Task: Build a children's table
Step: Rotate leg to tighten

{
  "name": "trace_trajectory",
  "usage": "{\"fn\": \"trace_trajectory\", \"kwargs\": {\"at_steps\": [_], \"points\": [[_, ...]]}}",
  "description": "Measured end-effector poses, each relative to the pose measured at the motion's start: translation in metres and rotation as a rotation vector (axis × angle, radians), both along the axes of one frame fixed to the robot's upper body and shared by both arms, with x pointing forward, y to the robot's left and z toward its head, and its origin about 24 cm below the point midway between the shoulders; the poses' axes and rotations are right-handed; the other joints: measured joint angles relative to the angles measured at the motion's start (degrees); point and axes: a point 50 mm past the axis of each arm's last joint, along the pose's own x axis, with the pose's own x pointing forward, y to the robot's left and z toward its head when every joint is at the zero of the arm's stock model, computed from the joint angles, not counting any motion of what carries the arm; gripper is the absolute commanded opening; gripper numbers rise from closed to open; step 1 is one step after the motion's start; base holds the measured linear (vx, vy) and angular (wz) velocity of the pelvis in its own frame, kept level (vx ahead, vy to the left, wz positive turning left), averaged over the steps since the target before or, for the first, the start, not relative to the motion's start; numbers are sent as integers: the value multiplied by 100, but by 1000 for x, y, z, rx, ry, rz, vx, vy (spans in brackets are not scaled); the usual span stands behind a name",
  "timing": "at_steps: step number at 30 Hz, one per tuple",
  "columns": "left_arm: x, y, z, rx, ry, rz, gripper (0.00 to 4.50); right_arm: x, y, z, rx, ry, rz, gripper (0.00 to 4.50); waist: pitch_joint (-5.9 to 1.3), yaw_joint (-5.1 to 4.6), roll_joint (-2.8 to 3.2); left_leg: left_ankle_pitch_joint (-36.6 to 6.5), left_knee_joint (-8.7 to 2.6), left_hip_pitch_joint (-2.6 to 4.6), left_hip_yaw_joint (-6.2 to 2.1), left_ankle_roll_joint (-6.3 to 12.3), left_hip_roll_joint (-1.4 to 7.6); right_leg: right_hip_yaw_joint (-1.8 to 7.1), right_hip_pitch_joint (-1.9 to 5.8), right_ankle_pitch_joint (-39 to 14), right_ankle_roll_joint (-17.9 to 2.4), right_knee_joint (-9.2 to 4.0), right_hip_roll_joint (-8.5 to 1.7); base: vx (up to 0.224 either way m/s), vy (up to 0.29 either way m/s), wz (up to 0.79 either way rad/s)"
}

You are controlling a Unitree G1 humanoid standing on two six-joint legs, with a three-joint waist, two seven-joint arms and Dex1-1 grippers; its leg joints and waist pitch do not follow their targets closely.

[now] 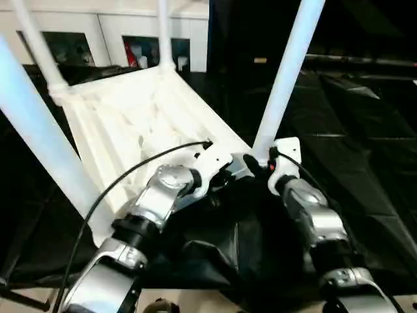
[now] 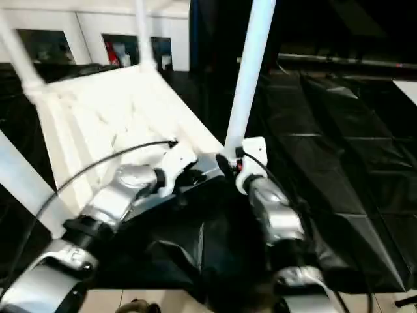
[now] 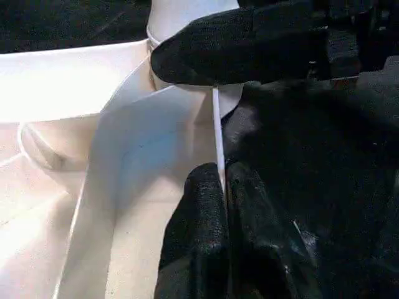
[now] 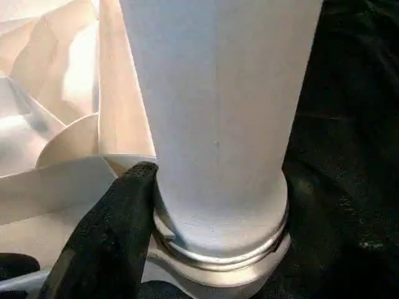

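The white table top (image 1: 130,117) lies upside down on the black cloth, ribbed underside up. Four white legs stand in its corner sockets: the near-right leg (image 1: 287,72), the near-left leg (image 1: 32,130) and two far ones (image 1: 163,32). My left gripper (image 3: 221,180) is shut on the thin near rim (image 3: 216,124) of the top, close to the near-right socket. My right gripper (image 1: 255,163) is at the base of the near-right leg (image 4: 218,112); its black finger (image 4: 106,237) presses against the leg just above the socket. That finger (image 3: 249,43) also crosses the left wrist view.
The black-draped work surface (image 1: 345,130) stretches to the right and behind. White cabinets (image 1: 117,29) stand at the back left. A black cable (image 1: 130,173) loops over my left forearm. The draped edge and pale floor (image 1: 215,297) lie just below my arms.
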Motion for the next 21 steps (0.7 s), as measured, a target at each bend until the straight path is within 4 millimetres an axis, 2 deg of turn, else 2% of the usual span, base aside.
{"fn": "trace_trajectory", "kwargs": {"at_steps": [1,2,4,7,9,12,18,21], "points": [[0,0,0,0,0,0,0,0,0,0,4,7,0,325,0,0,0,0,-4,1,0,0,0,0,0,-1,1,0,0,0,0,0],[0,0,0,0,0,-1,0,0,-1,0,5,10,0,339,0,2,0,0,-5,2,0,-1,0,-1,0,-1,2,0,0,0,0,0],[0,0,0,-1,1,-5,0,0,-1,2,22,11,7,339,1,2,2,0,-5,1,0,-1,0,0,-1,-2,3,0,0,0,0,0],[-1,0,1,-5,5,-22,0,0,-5,4,22,13,42,375,1,8,1,0,-7,-2,0,-1,0,0,-3,-6,9,-3,0,0,0,0],[-3,3,1,-12,11,-47,0,-1,-12,6,17,12,91,379,2,29,2,0,-16,-2,0,-1,0,-1,-4,-11,18,-4,0,0,0,0],[-7,9,2,-29,22,-110,0,-6,-22,10,1,12,182,415,9,84,14,1,-36,-7,0,-4,0,-5,-13,-18,30,-2,0,0,0,0],[-16,28,2,-36,57,-232,0,-16,-45,37,-99,-31,435,423,13,117,26,1,-40,-11,0,-4,0,-6,-19,-21,35,0,0,0,0,0],[-20,38,3,-38,75,-275,0,-24,-49,39,-105,-23,538,423,14,107,25,1,-40,-12,0,-4,1,-6,-22,-22,36,0,0,0,0,0]]}}
